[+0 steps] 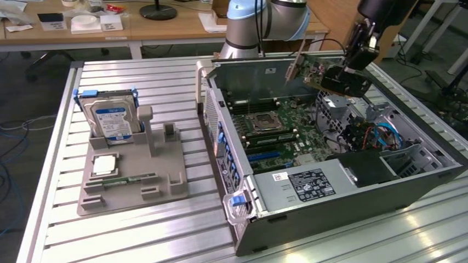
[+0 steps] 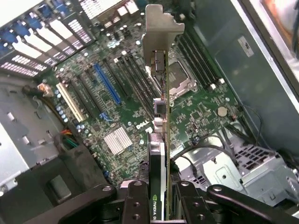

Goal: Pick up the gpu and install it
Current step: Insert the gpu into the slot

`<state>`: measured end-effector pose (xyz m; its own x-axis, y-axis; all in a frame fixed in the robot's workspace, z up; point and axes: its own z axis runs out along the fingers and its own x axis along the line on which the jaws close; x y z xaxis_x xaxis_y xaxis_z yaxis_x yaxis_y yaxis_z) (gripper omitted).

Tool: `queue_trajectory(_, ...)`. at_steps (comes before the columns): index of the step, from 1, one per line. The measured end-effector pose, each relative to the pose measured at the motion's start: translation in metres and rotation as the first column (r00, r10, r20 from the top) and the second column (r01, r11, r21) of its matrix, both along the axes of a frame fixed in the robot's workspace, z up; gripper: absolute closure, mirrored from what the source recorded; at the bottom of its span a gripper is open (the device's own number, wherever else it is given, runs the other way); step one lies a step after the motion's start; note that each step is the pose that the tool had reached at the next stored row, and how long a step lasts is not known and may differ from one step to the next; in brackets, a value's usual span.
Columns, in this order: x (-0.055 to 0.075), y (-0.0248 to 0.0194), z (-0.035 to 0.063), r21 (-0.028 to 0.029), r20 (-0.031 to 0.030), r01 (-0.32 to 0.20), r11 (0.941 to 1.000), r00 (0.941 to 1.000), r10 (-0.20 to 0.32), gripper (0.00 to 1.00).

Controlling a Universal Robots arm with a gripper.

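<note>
gpu (image 1: 332,76), one card, gripped edge-on by the claw (image 2: 159,201), above one open computer case (image 1: 343,211), seemingly clear of its motherboard (image 2: 117,119)

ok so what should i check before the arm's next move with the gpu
1. gpu gripped: ok, the gripper is shut on its cooler side.
2. Case open: ok, the motherboard is exposed.
3. gpu clear of the motherboard: ok, it hangs above, touching nothing.
4. Blue slot free: ok, nothing is plugged in it.
5. gpu lined up with the blue slot: not ok, its edge sits apart from it, nearer the processor socket.
6. Cables out of the way: cannot tell.
</note>
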<state>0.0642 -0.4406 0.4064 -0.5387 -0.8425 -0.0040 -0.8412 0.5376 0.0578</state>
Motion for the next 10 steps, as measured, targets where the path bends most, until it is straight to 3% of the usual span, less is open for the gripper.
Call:
queue_trajectory(5, 0.0, 0.0, -0.0003, 0.0, 0.0, -0.088, 0.9961, 0.9961, 0.088, 0.73)
queue_trajectory(10, 0.0, 0.0, -0.0005, 0.0, 0.0, -0.178, 0.984, 0.984, 0.178, 0.73)
